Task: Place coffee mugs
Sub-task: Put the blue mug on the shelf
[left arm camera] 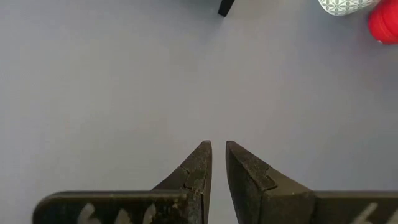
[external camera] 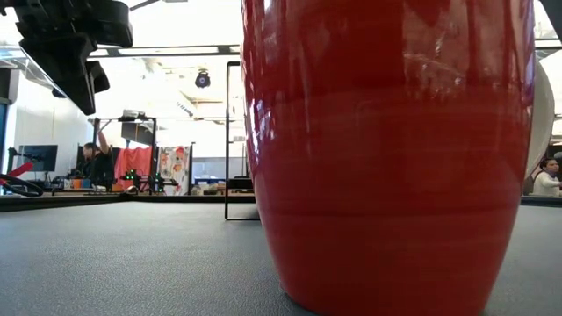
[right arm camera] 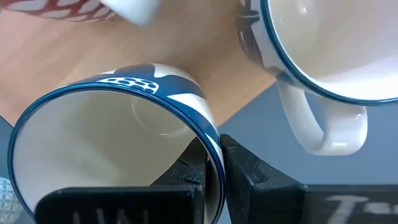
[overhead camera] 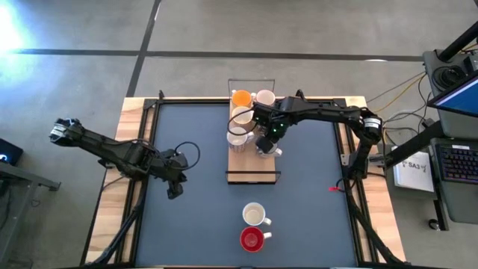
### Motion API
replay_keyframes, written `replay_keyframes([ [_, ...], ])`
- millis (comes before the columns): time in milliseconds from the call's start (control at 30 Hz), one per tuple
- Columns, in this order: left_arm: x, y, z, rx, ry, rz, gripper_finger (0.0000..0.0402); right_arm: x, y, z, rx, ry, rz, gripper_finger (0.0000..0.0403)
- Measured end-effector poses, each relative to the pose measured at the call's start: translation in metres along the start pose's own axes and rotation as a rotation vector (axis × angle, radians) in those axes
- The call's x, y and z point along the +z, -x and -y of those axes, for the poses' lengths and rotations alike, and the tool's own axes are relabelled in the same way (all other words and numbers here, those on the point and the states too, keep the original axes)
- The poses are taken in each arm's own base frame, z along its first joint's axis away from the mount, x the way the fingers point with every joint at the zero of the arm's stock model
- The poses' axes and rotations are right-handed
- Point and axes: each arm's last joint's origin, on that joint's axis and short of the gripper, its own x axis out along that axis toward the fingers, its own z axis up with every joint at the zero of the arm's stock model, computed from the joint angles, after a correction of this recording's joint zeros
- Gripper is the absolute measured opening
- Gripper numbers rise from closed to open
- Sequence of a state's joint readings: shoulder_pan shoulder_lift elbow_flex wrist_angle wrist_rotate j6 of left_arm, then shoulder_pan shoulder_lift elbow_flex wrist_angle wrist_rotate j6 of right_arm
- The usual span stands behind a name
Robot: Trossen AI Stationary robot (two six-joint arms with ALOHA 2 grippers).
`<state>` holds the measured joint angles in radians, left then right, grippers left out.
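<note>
My right gripper point(overhead camera: 267, 142) is over the right edge of the wooden board point(overhead camera: 252, 168), shut on a white mug with a blue rim point(right arm camera: 112, 143). Beside it stands another blue-rimmed mug point(right arm camera: 323, 50) with its handle point(right arm camera: 323, 127) toward the gripper. Orange point(overhead camera: 241, 98) and white point(overhead camera: 264, 98) mugs stand at the board's far end, with two more point(overhead camera: 240, 125) in front of them. A white mug point(overhead camera: 255, 215) and a red mug point(overhead camera: 252, 239) stand on the table near its near edge. My left gripper point(overhead camera: 174, 187) hangs shut over the bare mat at the left. My right gripper pinches the blue-rimmed mug's wall at the rim point(right arm camera: 214, 146), one finger point(right arm camera: 186, 171) inside the mug and one point(right arm camera: 249, 168) outside. The fingers come from above, pointing down. The mug tilts over the board's edge; whether its base rests on the board I cannot tell.
A thin black wire frame point(overhead camera: 254, 81) rises at the board's far end. The red mug point(external camera: 386, 149) fills most of the low view. Open mat lies between the board and the left gripper point(left arm camera: 217, 149), and to the board's right. People stand in the room beyond the table.
</note>
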<state>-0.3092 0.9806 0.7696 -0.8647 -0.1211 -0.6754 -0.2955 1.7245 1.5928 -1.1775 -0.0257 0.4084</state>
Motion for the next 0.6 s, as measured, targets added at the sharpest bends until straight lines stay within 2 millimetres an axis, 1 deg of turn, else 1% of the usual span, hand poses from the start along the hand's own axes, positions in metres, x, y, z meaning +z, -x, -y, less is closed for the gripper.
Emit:
replay_keyframes([
  [600, 0.0008, -0.0001, -0.0002, -0.001, 0.02, 0.005, 0.0029, 0.0035, 0.0002, 0.0084, -0.035, -0.015, 0.016, 0.0022],
])
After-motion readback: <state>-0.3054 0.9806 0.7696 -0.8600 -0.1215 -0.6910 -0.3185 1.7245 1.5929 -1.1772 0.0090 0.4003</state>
